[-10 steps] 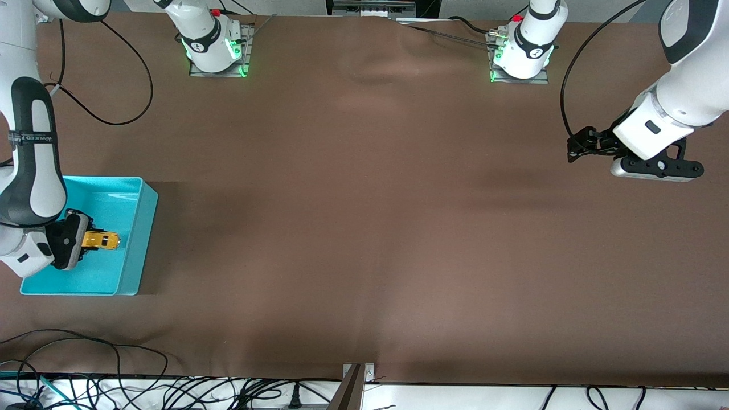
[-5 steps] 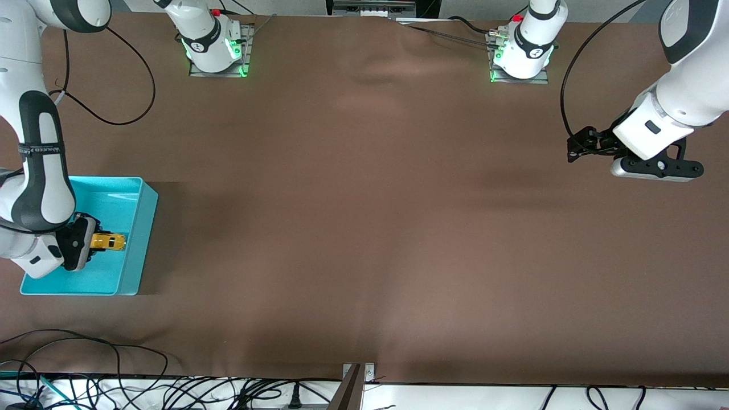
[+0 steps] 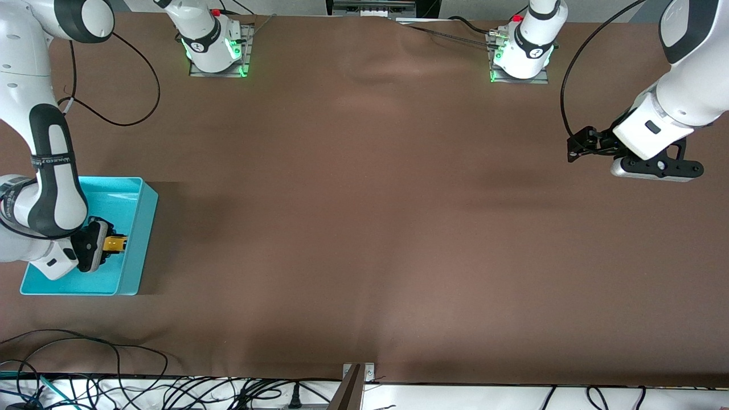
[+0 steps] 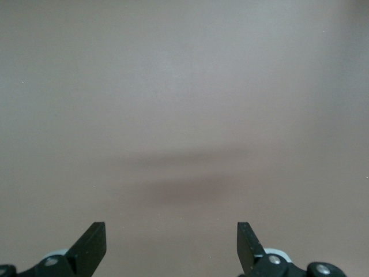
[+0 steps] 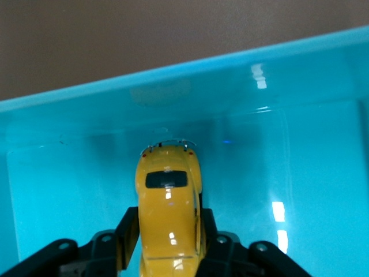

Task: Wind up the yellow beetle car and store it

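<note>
One toy: the yellow beetle car (image 5: 169,222), rounded body, dark rear window, glossy roof.
Car's place: inside the turquoise bin (image 3: 139,239), low over the bin's floor or on it, I cannot tell which; its tail points at the bin wall that faces the middle of the tabletop.
Car in front view: a small yellow patch (image 3: 115,244) just inside that same bin wall.
Right pincer (image 5: 167,234): down inside the bin, one black finger along each flank of the car, the fingers (image 5: 128,231) close against the body; whether they press it or have let go of it, I cannot tell.
Right pincer in front view: black head (image 3: 108,245) at the car, the white arm bending in over the bin from the tabletop's edge.
Bin: open-topped, rectangular, at the right arm's end of the brown tabletop (image 3: 364,228), nearer the front camera than the right arm's base.
Left pincer (image 4: 171,245): spread wide, nothing between the two black tips, hanging over bare tabletop at the left arm's end, well apart from the bin.
Left arm: waiting.
</note>
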Robot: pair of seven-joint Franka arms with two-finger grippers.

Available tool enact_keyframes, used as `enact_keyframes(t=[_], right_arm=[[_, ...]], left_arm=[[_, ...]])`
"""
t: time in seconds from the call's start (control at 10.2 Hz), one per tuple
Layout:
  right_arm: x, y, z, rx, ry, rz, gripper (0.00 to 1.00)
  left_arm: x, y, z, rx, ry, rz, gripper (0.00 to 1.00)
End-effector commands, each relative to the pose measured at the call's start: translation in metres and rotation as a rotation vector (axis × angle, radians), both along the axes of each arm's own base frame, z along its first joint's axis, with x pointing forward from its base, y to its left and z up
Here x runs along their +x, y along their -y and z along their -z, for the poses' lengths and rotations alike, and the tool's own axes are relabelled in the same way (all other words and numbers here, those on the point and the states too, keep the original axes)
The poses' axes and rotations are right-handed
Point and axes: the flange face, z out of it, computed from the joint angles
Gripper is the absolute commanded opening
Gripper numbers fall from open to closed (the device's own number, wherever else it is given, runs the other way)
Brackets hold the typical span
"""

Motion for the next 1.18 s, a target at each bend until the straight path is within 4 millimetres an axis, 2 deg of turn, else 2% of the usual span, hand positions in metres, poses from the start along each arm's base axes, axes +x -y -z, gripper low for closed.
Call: enact_keyframes(t=[0.0,0.2,0.39,0.59,0.79,0.98,1.08], right_arm=[[0.001,0.003,-0.004,0.029,0.016,-0.009,0.99],[0.001,0.002,-0.009,0.037,0.015,-0.005,1.00],[0.003,-0.001,-0.046,0.073,0.028,0.026,1.00],[0.006,-0.001,-0.095,0.074,0.053,0.154,1.00],[0.004,-0.006,-0.135,0.063,0.058,0.239,1.00],[0.001,-0.017,-0.169,0.055,0.042,0.352,1.00],[-0.001,-0.031,-0.188,0.051,0.020,0.436,1.00]], left_arm=[[0.001,0.003,-0.005,-0.023,-0.010,-0.014,1.00],[0.001,0.003,-0.005,-0.023,-0.008,-0.014,1.00],[0.003,0.000,-0.002,-0.023,-0.014,-0.017,1.00],[0.003,0.000,-0.002,-0.023,-0.014,-0.015,1.00],[0.003,0.000,-0.002,-0.021,-0.014,-0.017,1.00],[0.003,0.001,-0.002,-0.021,-0.014,-0.015,1.00],[0.003,0.001,-0.002,-0.021,-0.014,-0.015,1.00]])
